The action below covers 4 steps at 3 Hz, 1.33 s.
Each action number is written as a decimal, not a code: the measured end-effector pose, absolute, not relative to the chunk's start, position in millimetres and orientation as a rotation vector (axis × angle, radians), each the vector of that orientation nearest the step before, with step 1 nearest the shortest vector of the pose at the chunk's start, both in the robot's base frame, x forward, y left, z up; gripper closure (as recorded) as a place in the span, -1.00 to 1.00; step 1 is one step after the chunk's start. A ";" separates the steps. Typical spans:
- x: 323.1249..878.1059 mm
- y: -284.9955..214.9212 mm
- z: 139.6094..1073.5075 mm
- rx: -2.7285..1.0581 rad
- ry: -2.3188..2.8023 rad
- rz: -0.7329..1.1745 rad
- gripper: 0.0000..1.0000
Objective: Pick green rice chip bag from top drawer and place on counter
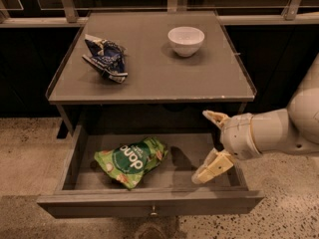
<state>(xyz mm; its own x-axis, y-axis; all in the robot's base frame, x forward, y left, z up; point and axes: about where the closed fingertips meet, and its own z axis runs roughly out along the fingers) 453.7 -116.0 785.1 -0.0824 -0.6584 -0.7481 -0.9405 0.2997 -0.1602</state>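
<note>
The green rice chip bag (130, 160) lies flat in the left half of the open top drawer (149, 203), its dark green round patch facing up. The counter (149, 68) is the grey tabletop above the drawer. My gripper (208, 146) is over the right end of the drawer, just below the counter's front edge, to the right of the bag and apart from it. Its two tan fingers (212, 167) are spread wide and hold nothing.
A blue and white wrinkly snack bag (105, 58) lies on the counter's left side. A white bowl (186, 40) stands at the counter's back right. A railing (159, 4) runs behind the cabinet. Speckled floor (30, 148) surrounds it.
</note>
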 end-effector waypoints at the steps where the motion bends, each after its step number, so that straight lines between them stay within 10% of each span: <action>1: 468.5 -97.5 753.4 -1.393 1.785 0.617 -1.00; 4: 493.9 -80.3 720.2 -1.371 1.775 0.714 -1.00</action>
<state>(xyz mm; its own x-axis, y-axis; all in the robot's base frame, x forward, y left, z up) 493.9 -80.3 720.2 -0.1266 -0.5342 -0.8358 -0.9641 0.2646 -0.0231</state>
